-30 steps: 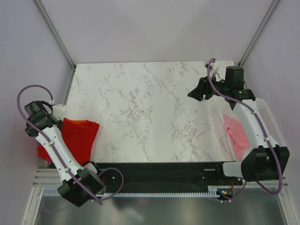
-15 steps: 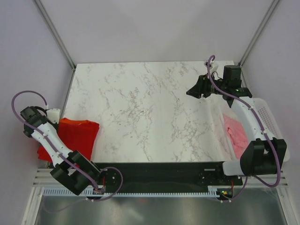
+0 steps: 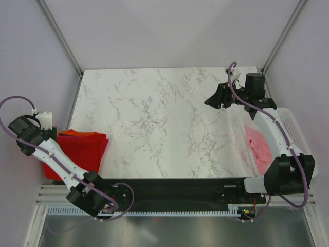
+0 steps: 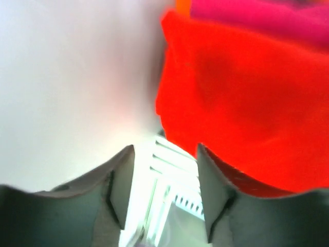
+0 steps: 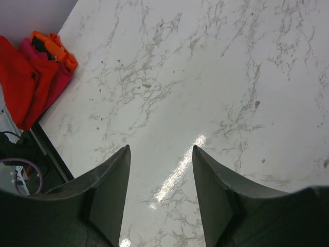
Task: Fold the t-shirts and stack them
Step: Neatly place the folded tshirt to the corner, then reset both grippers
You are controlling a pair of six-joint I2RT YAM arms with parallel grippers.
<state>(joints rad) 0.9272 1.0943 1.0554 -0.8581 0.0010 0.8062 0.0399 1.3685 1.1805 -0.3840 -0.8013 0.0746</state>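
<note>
A folded bright red t-shirt (image 3: 81,148) lies on top of the stack at the table's left edge. In the left wrist view the red cloth (image 4: 247,103) fills the right side, with magenta (image 4: 267,15) and orange (image 4: 182,5) shirts showing beyond it. My left gripper (image 4: 165,149) is open beside the red shirt's edge, with nothing between its fingers. My right gripper (image 5: 160,149) hangs open and empty over the far right of the marble table (image 3: 154,118). The right wrist view shows the stack far off: red (image 5: 20,87), magenta (image 5: 51,77), orange (image 5: 54,46). A pale pink t-shirt (image 3: 258,146) lies in the basket.
A white perforated basket (image 3: 295,131) stands at the table's right edge, under the right arm. A black rail (image 3: 175,188) runs along the near edge. Walls and slanted frame posts close in the back and sides.
My left gripper has opened and let go of the red t-shirt, drawing back to the left. The shirt now lies flatter on the stack. The right arm has barely moved.
</note>
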